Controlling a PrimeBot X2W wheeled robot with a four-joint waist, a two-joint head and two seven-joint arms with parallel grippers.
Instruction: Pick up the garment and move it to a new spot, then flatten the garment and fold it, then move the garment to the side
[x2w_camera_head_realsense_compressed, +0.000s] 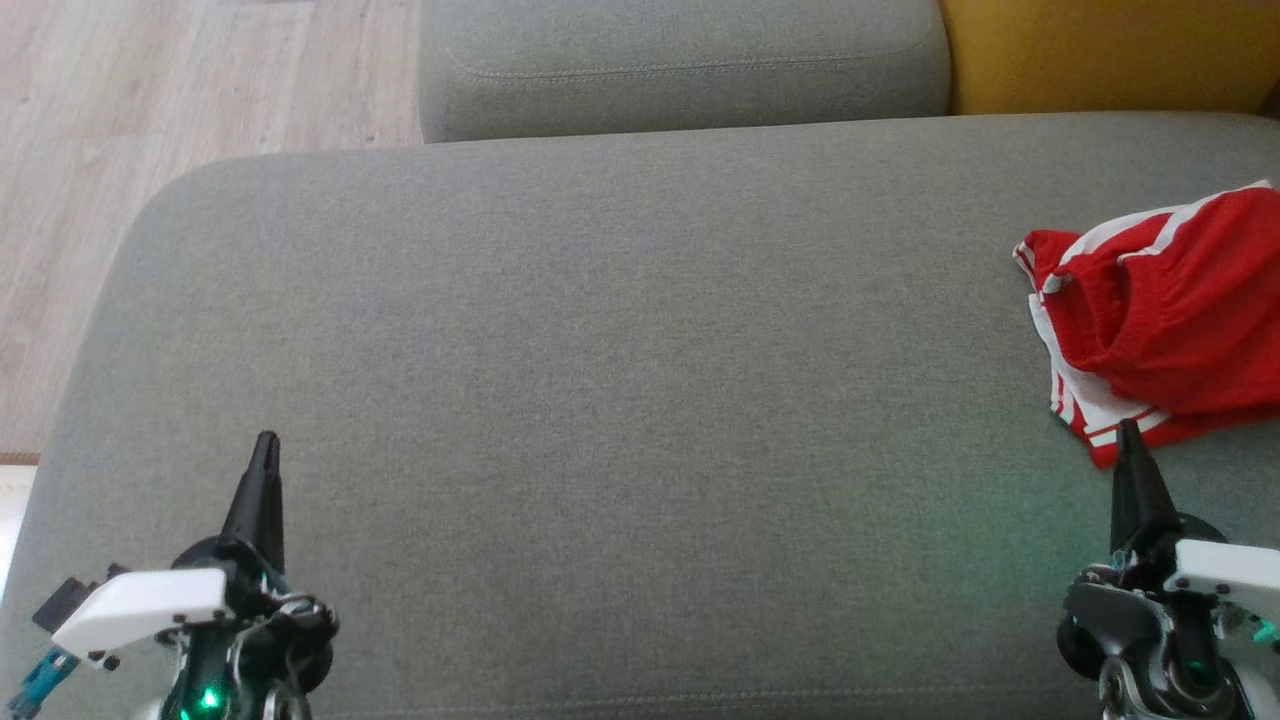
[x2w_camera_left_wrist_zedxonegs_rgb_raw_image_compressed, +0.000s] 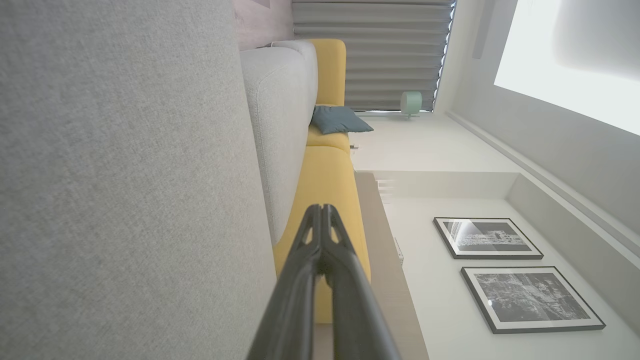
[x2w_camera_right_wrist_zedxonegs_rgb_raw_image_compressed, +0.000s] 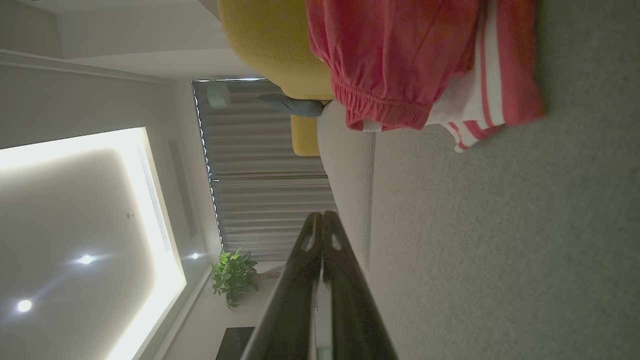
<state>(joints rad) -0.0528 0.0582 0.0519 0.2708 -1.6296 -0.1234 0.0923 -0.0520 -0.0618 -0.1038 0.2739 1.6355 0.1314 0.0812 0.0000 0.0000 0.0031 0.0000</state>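
Both my left gripper (x2w_camera_head_realsense_compressed: 266, 445) and right gripper (x2w_camera_head_realsense_compressed: 1130, 432) sit pinched closed, empty. Red garment (x2w_camera_head_realsense_compressed: 1180, 310) lies crumpled at the right edge of the grey cushion (x2w_camera_head_realsense_compressed: 640, 350); soft, light, so I'd pinch its elastic waistband (x2w_camera_right_wrist_zedxonegs_rgb_raw_image_compressed: 380, 107).

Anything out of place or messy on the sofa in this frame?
Only the red garment: it lies crumpled in a heap at the far right of the grey seat, waistband bunched, not flat. Nothing looks spilled or damaged.

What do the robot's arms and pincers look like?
The left pincer and right pincer have long black fingers tapering to a point, slotted near the tips. Behind each sits a white angular cover on a dark round wrist, lit green.
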